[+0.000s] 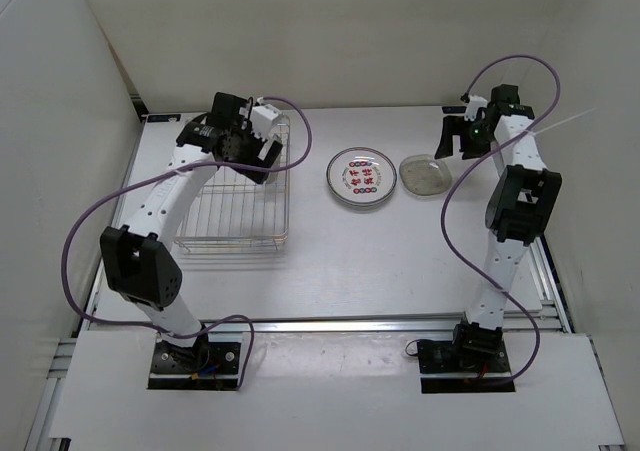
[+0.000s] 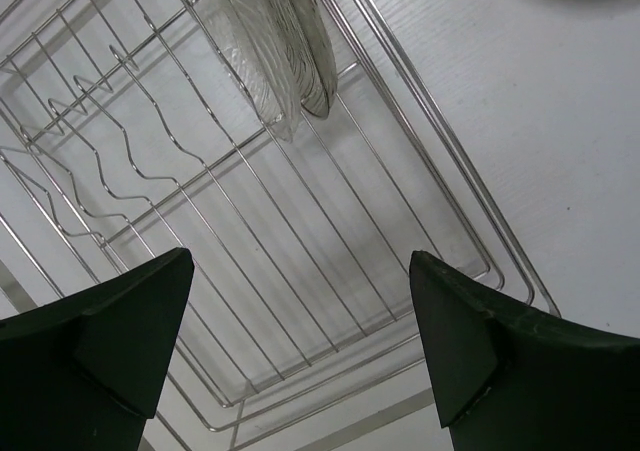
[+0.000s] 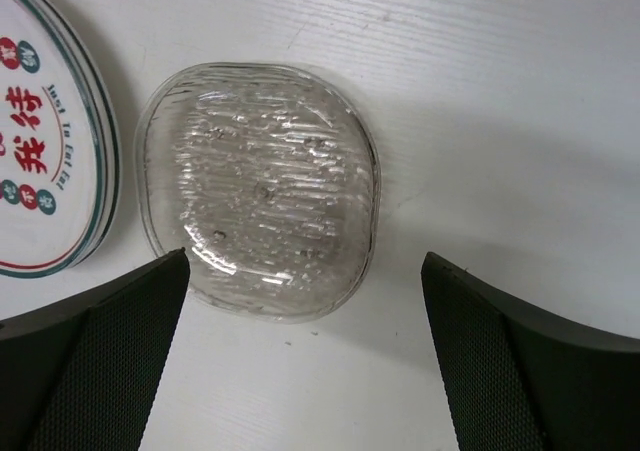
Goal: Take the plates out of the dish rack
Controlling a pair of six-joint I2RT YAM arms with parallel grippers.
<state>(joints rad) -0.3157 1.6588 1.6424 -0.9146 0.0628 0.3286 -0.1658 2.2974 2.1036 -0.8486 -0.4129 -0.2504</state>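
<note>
A clear ribbed glass plate (image 3: 260, 181) lies flat under the wide-open right gripper (image 3: 305, 261), beside a stack of white green-rimmed plates (image 3: 40, 151) — two upright glass plates (image 2: 280, 41) stand unloaded-yet-to-be in the silver wire dish rack (image 1: 230, 241), ahead of the wide-open left gripper (image 2: 300, 261).

The desk (image 1: 400, 261) is a flat white surface with a faint wood grain, enclosed by white walls (image 1: 330, 41) at the rear and on both sides. Three items rest directly on it.

1. The dish rack (image 1: 232, 243), a rectangular silver wire basket, stands on the left half.
2. A stack of round white plates, the top one with a dark green rim and red centre marks, lies flat near the centre, right of the rack and apart from it.
3. A clear ribbed glass plate (image 1: 426, 174) lies flat just right of the white plates, with a narrow gap between their rims.
</note>
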